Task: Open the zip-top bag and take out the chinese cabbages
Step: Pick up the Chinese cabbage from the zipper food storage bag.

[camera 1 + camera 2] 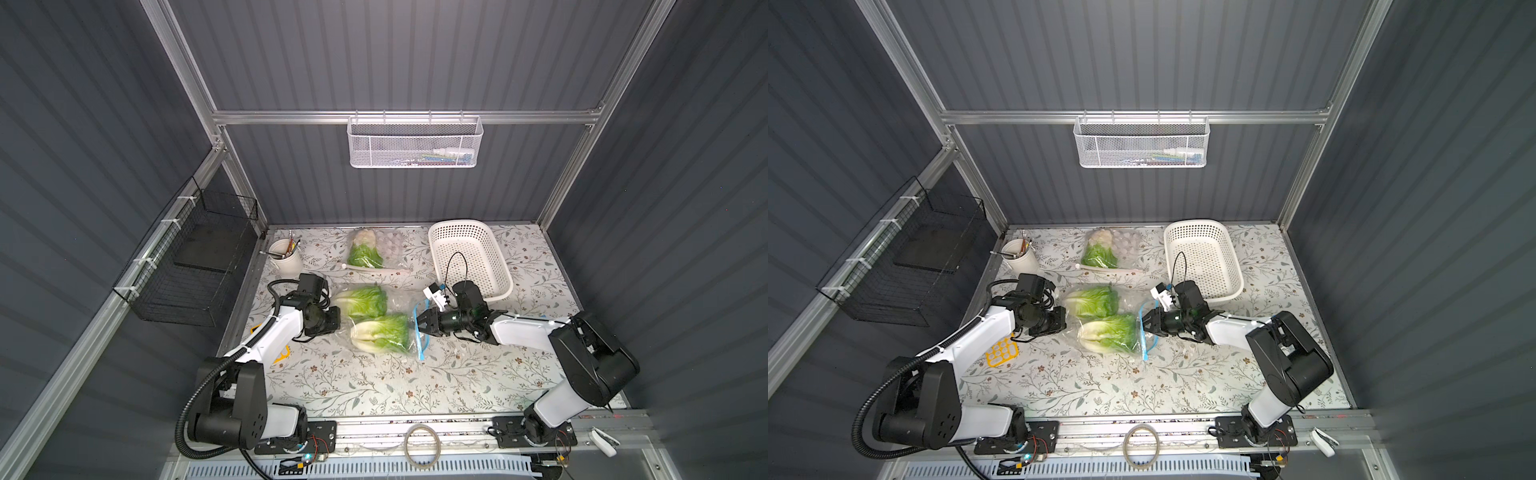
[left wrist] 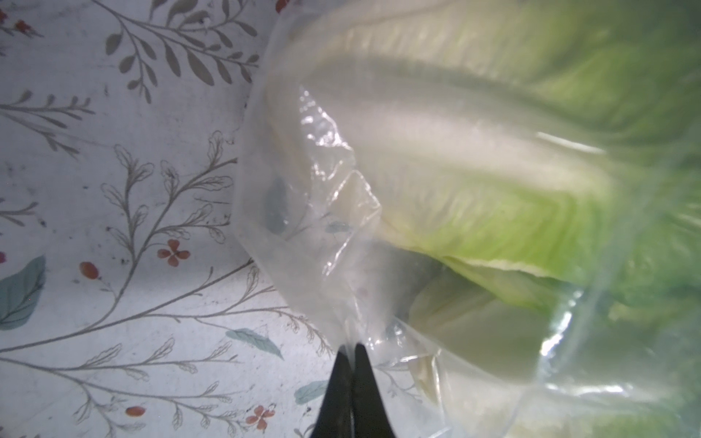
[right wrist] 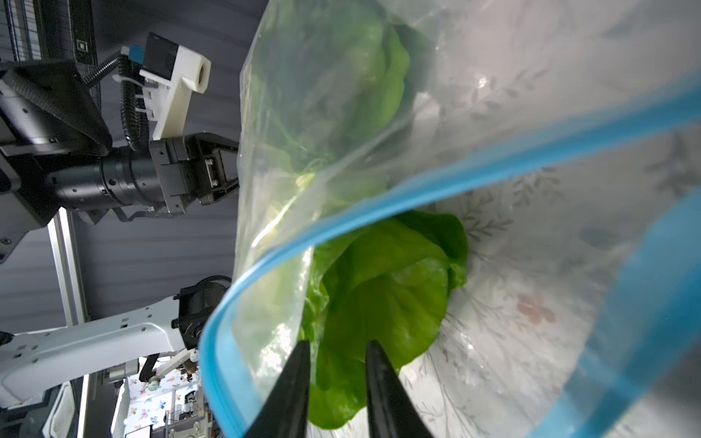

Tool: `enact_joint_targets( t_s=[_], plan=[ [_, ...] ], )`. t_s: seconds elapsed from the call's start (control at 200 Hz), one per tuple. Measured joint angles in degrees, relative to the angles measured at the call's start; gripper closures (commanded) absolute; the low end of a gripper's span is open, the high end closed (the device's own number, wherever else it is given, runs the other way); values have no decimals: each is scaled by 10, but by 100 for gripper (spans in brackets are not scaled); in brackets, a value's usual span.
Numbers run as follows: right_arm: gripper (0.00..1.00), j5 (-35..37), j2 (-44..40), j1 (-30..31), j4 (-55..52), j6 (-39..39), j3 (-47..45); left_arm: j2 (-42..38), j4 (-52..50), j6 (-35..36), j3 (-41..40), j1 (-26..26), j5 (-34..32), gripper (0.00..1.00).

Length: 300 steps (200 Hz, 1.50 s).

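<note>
The zip-top bag (image 1: 397, 297) lies mid-tabletop (image 1: 374, 386) with two chinese cabbages (image 1: 380, 334) inside, its blue zip (image 3: 455, 182) toward 3 o'clock. The left gripper (image 2: 351, 347), fully closed, pinches the bag's 9 o'clock corner. The right gripper (image 3: 337, 347), jaws slightly parted, is just short of one cabbage's green tip at the mouth.

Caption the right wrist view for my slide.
Right gripper open at the opened zip-top bag, chinese cabbage just ahead.

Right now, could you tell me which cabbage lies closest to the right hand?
The front cabbage, its green tips at the mouth of the blue-zipped bag, facing the right hand; the others lie farther back.
</note>
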Motion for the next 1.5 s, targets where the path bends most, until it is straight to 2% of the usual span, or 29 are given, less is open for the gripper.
enact_joint_targets(
  t_s=[0.125, 0.485, 0.63, 0.815, 1.096, 1.501],
  plan=[
    [58, -3, 0, 0, 15, 12, -2, 0, 0, 0, 0, 0, 2, 100],
    [53, -21, 14, 16, 102, 68, -17, 0, 0, 0, 0, 0, 5, 100],
    [57, -23, 26, 25, 109, 79, -17, 0, 0, 0, 0, 0, 8, 100],
    [70, -23, 30, 27, 111, 84, -17, 0, 0, 0, 0, 0, 9, 100],
    [61, -23, 51, 34, 120, 93, -16, 0, 0, 0, 0, 0, 9, 100],
    [65, -29, 86, 42, 166, 122, -7, 0, 0, 0, 0, 0, 9, 100]
  ],
)
